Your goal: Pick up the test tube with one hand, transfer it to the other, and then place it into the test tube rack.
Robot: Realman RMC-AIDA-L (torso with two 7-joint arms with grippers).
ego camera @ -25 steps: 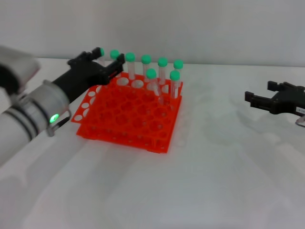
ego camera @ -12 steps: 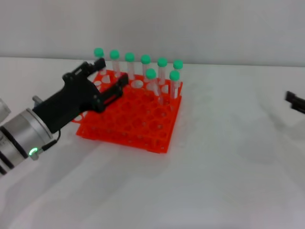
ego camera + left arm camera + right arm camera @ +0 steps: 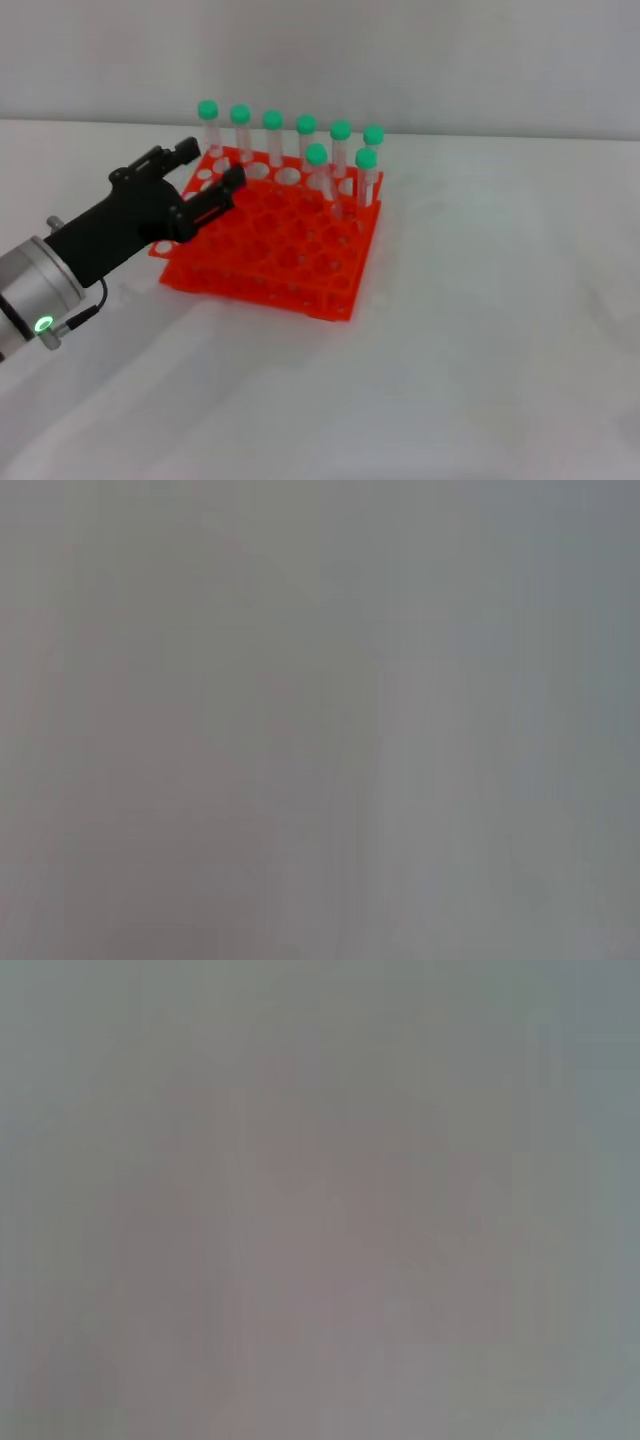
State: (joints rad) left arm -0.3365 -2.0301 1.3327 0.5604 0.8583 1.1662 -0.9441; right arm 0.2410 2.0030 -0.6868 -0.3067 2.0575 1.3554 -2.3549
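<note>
Standing in the test tube rack (image 3: 290, 245): eight green-capped tubes (image 3: 340, 165); left hand (image 3: 208, 172) spread, empty.

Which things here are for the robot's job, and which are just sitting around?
For the job:
- orange test tube rack
- green-capped test tubes standing in the rack's far rows
- left claw, open, over the rack's left edge

Just sitting around:
- white table

The right claw is out of view.
</note>
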